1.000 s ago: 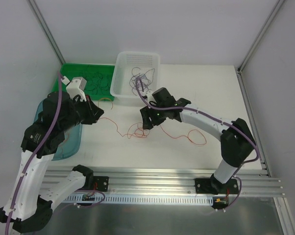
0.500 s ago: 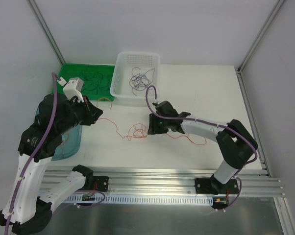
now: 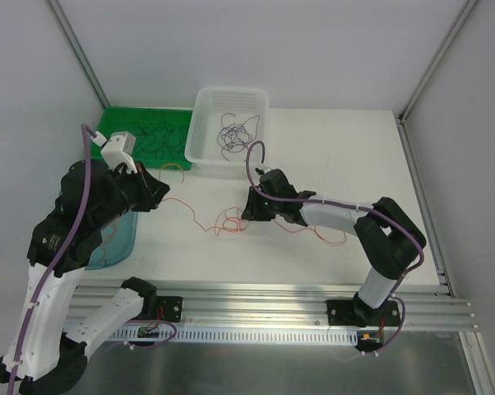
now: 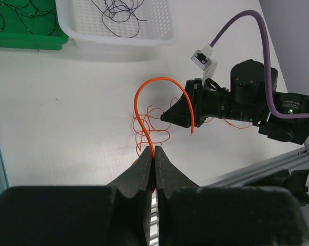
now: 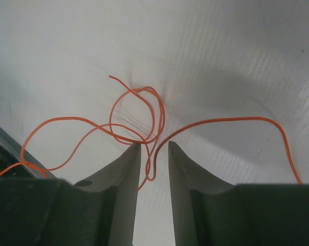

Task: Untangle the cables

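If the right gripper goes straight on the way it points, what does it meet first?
Probably the orange cable tangle, looped just ahead of the open right gripper; then the table. Depth is unclear.

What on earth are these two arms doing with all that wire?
They are untangling orange cables on the table. The left fingers are pinched shut on one orange strand that arches away from them. The right fingers are open, straddling those cables. Purple wires already lie in the white basket.

Left gripper (image 4: 153, 154) pinched closed aloft; right gripper (image 5: 153, 147) parted, held low.
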Available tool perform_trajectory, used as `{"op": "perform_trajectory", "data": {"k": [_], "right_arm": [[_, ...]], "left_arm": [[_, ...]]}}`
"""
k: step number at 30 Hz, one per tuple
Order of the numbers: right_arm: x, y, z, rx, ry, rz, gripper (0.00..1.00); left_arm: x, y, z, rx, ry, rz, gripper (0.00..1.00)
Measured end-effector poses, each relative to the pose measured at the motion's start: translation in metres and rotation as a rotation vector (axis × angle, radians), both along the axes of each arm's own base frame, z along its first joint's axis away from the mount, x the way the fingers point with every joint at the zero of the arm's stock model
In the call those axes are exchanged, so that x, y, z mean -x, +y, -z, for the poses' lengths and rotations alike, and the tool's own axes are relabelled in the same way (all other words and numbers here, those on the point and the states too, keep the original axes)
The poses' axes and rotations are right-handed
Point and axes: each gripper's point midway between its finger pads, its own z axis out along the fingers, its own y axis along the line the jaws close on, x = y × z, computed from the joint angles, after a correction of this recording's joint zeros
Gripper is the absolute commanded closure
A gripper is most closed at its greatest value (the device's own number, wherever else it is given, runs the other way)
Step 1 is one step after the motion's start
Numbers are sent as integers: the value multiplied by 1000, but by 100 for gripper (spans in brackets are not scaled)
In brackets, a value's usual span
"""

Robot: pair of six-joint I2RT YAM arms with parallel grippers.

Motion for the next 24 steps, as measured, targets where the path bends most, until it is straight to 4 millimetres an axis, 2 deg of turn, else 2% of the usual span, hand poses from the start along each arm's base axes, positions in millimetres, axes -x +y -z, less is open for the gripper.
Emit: {"op": "perform_trajectory", "data": {"k": [3,8,12,15,17,18,21,24], "right_arm": [[8,-9,10,27,18,-2,77],[17,-19,14,54,27,-12,99],[16,-25,13,63,17,-12,99],[8,-46,6,100,9,25,99],[-5,-77,-6,133,-3,92,99],[-16,-99,-14,154,-19,148,99],[-49,-182,-54,199,-80,370,99],[-70,-265,-103,232,-150,602,99]], "left_arm": [[-2,5,0,-10,-7,-25,100],[-5,10,0,-24,-11,-57,100],[-7,15,1,-37,-16,-82,100],[-11,27,1,-76,-29,-143,100],[-14,42,3,-126,-33,-212,100],[-14,52,4,-157,-31,-256,100],[-16,85,10,-268,-14,-409,100],[-15,114,14,-378,7,-541,100]]}}
